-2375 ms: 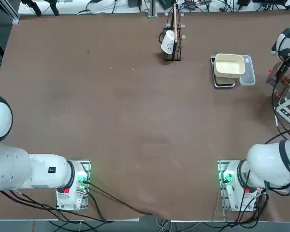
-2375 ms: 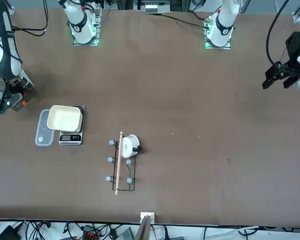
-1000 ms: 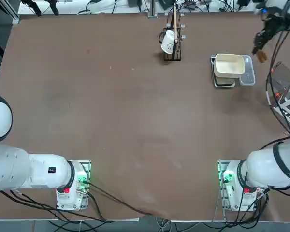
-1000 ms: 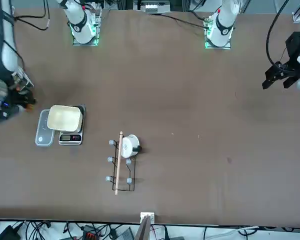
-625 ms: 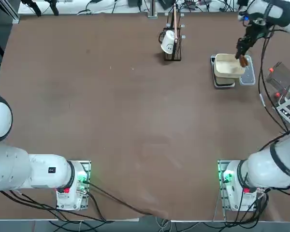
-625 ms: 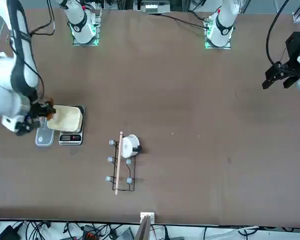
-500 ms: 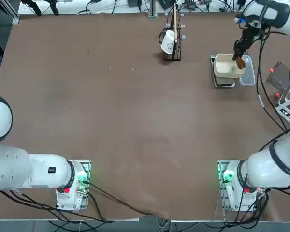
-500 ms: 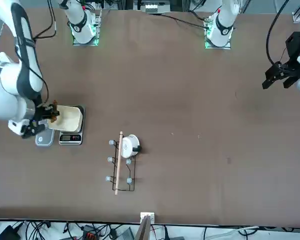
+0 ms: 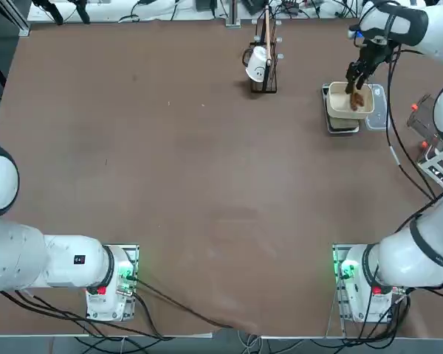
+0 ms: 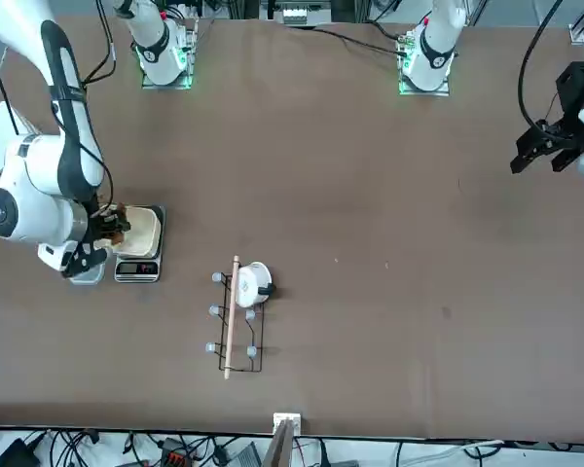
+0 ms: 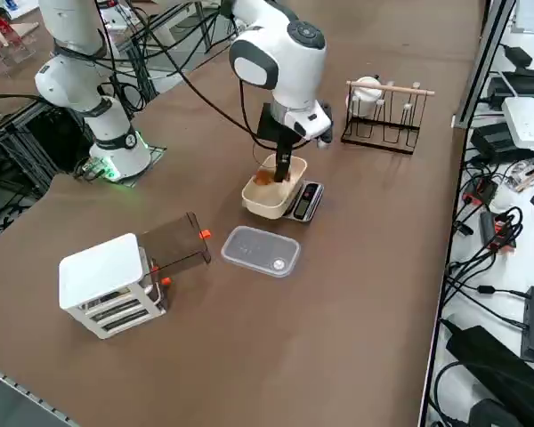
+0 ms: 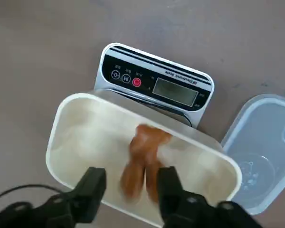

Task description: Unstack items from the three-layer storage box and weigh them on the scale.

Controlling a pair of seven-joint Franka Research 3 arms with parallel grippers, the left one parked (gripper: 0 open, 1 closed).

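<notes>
Brown table (image 9: pixel 207 184) — scale (image 12: pixel 156 88) button reads "M" — right hand (image 12: pixel 133 187) above.

Under the black claw (image 12: pixel 132 190) a reddish-brown lumpy piece (image 12: pixel 143 159) lies in the cream plastic bowl (image 12: pixel 80 137). Beyond it, the silver scale (image 12: pixel 156 85) has a red button. The desk (image 12: pixel 47 42) is brown.

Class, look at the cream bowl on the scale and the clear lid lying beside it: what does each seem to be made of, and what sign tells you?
Cream bowl: probably matte plastic; opaque, smooth, with an even rounded rim. Clear lid: probably thin glossy plastic; the table shows through it and it has moulded edges.
</notes>
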